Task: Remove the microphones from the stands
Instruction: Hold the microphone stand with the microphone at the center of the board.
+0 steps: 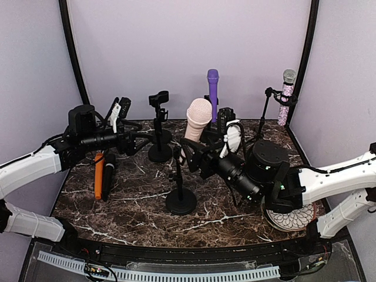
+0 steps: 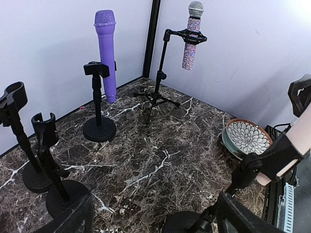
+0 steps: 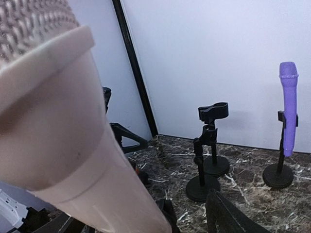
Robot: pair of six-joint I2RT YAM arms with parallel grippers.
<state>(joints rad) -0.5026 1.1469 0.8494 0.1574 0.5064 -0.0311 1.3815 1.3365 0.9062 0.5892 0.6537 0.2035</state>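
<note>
Finds the pink microphone (image 1: 198, 116) near the middle of the marble table (image 1: 141, 220), head up and leaning slightly toward 1 o'clock, its handle seated in the clip of a black round-footed stand (image 1: 180, 201). Puts the right gripper (image 1: 192, 154) at that handle, reaching in from 4 o'clock, with the microphone filling the wrist view right up against the fingers; cannot tell whether clamped on it or just off it. Shows the left gripper (image 1: 140, 143) at 9 o'clock of the microphone, spread wide and holding nothing. Crowds the spot with other gear: an empty stand (image 1: 159, 126) at 10 o'clock, just beyond the left gripper's tips; a purple microphone (image 1: 212, 88) upright on its own stand at 12 o'clock, close behind the pink head; a glittery microphone (image 1: 287, 94) clipped high on a tripod stand (image 1: 265, 114) at 2 o'clock, near the back corner. Leaves an orange microphone (image 1: 98, 175) lying flat on the marble at 9 o'clock, partly under the left arm. Hides part of a patterned bowl (image 1: 292, 218) beneath the right arm at 4 o'clock, near the table's edge.
</note>
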